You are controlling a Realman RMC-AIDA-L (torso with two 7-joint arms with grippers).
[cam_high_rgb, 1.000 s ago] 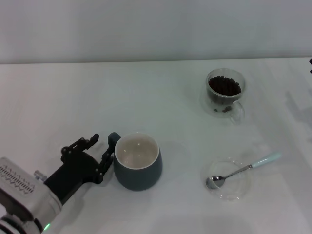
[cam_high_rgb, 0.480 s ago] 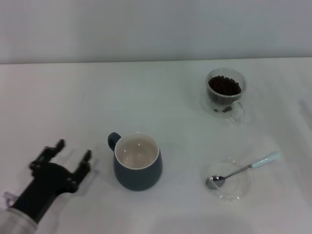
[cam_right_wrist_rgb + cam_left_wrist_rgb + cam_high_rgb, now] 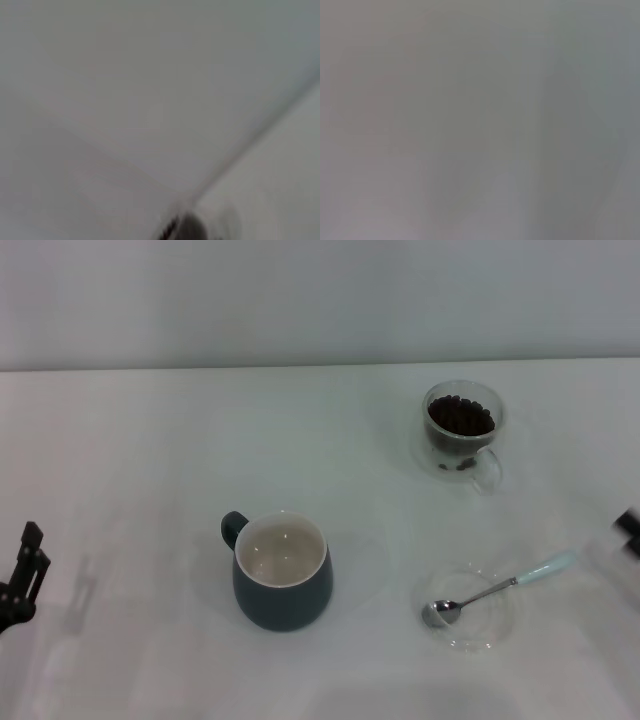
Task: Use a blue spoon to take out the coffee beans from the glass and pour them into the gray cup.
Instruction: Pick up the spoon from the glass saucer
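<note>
The gray cup (image 3: 283, 582) stands at the table's front middle, cream-white inside, handle toward the left. The glass (image 3: 462, 427) with coffee beans (image 3: 461, 416) stands at the back right. The blue spoon (image 3: 497, 587) lies with its metal bowl in a flat clear saucer (image 3: 468, 606) at the front right, its pale handle pointing right. My left gripper (image 3: 22, 575) shows only as a dark tip at the far left edge, well away from the cup. My right gripper (image 3: 628, 530) just enters at the right edge, right of the spoon's handle. The left wrist view is blank blur.
The white table (image 3: 150, 460) runs back to a pale wall. A dark blurred shape (image 3: 187, 227) shows in the right wrist view; I cannot tell what it is.
My left gripper has drawn back from beside the cup's handle to the far left edge. A part of my right gripper has come into view at the right edge.
</note>
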